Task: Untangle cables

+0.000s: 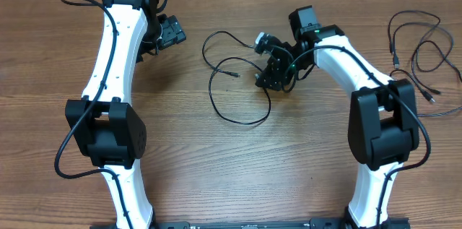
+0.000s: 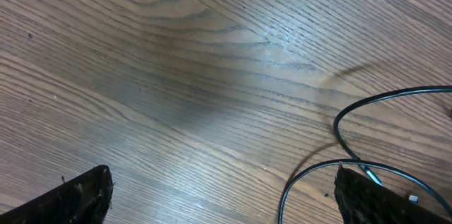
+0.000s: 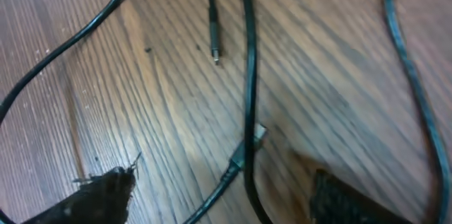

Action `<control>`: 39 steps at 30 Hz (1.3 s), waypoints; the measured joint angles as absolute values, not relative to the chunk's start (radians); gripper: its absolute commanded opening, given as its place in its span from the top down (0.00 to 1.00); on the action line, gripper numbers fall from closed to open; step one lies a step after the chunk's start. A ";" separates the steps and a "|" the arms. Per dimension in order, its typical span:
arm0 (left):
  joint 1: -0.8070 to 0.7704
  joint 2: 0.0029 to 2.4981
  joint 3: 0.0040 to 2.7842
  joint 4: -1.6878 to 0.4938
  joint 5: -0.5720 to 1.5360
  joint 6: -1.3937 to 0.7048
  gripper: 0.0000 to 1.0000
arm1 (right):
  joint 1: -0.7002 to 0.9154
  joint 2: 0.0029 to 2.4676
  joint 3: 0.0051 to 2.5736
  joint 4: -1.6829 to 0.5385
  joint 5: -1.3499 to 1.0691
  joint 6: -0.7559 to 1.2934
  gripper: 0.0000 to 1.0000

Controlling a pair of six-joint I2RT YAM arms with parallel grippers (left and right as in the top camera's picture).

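Black cables are lying in loose loops on the wooden table, directly beneath the right gripper. We are seeing its jaws standing apart, one cable running between them ungripped. A second cable is lying well to that gripper's right. We are seeing the left gripper well to its left, jaws spread wide, holding nothing.
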State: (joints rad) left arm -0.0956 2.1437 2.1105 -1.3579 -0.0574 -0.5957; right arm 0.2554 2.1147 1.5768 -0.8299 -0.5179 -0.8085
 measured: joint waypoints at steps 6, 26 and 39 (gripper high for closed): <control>-0.096 2.144 2.111 -1.358 -0.057 -0.596 0.00 | 0.263 2.173 1.576 -0.829 -0.519 -0.806 0.80; -0.096 2.144 2.111 -1.358 -0.057 -0.596 0.00 | 0.263 2.181 1.741 -1.088 -0.359 -0.629 0.96; -0.096 2.144 2.111 -1.357 -0.057 -0.596 0.00 | 0.254 1.972 2.133 -1.330 -0.052 -0.416 0.96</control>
State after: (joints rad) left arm -0.0956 2.1437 2.1109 -1.3571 -0.0570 -0.5957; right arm 0.2543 1.9724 2.1330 -1.3296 -0.0521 -0.4156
